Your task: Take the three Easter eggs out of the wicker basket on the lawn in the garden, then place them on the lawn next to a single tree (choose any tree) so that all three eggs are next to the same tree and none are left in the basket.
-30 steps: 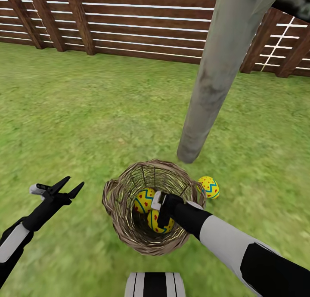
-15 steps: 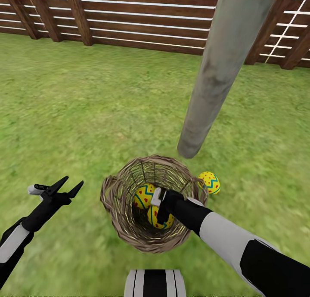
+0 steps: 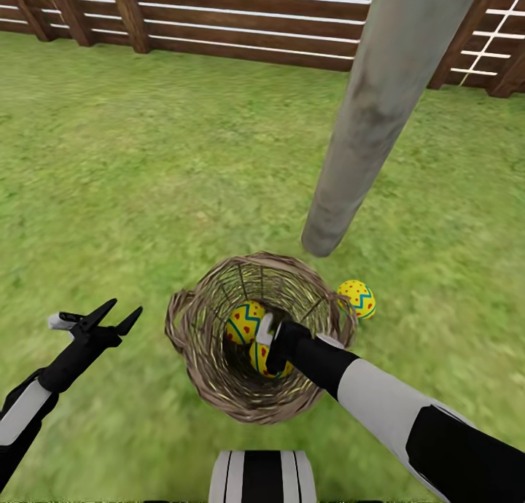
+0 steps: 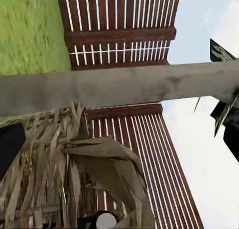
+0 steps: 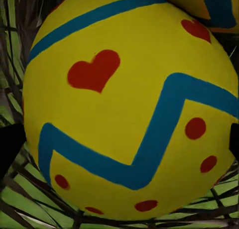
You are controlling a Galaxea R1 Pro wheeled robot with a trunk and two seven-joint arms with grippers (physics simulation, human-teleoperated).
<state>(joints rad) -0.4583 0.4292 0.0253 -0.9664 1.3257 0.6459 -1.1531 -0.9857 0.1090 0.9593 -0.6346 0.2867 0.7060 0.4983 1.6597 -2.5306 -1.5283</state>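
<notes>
Fenced lawn, egg hunt by the tree.

Right gripper reaches into wicker basket, fingers straddling an egg, grip unclear; left gripper waits, fingers apart.

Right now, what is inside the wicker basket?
Two Easter eggs lie inside the wicker basket: one at the far side, another partly covered by the right gripper, which reaches in. The basket floor beneath them is hidden.
</notes>
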